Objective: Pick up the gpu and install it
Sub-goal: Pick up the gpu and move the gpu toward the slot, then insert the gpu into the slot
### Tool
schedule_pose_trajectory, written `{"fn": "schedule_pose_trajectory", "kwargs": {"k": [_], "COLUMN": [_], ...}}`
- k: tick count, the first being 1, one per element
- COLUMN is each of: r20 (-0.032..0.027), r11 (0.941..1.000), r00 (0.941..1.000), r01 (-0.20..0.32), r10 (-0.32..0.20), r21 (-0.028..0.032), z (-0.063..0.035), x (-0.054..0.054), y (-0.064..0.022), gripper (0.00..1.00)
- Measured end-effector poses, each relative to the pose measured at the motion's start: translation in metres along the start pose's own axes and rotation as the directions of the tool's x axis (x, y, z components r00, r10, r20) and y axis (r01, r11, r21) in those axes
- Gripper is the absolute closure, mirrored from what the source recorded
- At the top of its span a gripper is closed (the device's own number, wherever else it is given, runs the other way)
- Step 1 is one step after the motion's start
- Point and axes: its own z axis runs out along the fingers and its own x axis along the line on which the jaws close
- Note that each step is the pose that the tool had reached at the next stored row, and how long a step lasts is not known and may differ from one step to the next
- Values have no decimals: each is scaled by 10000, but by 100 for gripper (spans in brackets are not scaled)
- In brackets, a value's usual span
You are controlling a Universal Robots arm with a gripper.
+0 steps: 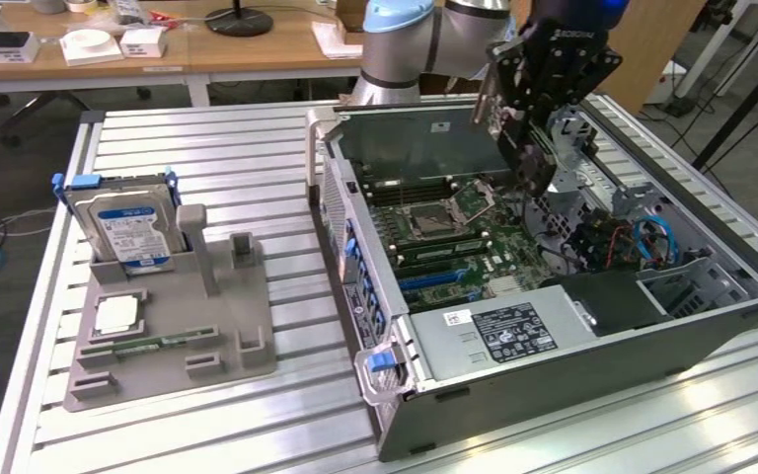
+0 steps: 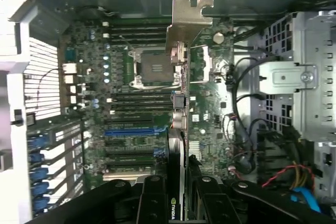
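Black two-fingered gripper point(image 2: 177, 186) clamped narrow on the thin dark gpu card point(image 2: 177, 145), card held edge-on, its silver metal bracket point(image 2: 186, 22) farthest out, green motherboard point(image 2: 89, 72) below, open grey computer case point(image 1: 576, 385) around it, silver blue-labelled hard drive point(image 1: 122, 227) well apart.

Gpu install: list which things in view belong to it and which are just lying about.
Job: gpu, fingers clamping it, open computer case, motherboard.
Lying about: hard drive, grey holder, loose processor, memory stick.
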Motion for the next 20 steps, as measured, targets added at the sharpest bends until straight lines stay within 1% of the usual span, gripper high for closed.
{"fn": "schedule_pose_trajectory", "kwargs": {"k": [4,20], "r20": [-1,-3], "r11": [10000,10000], "r00": [10000,10000], "r01": [-1,0], "r10": [1,0], "r21": [0,-1], "z": [2,2], "x": [-122,-127], "y": [7,7], "gripper": [74,74]}}
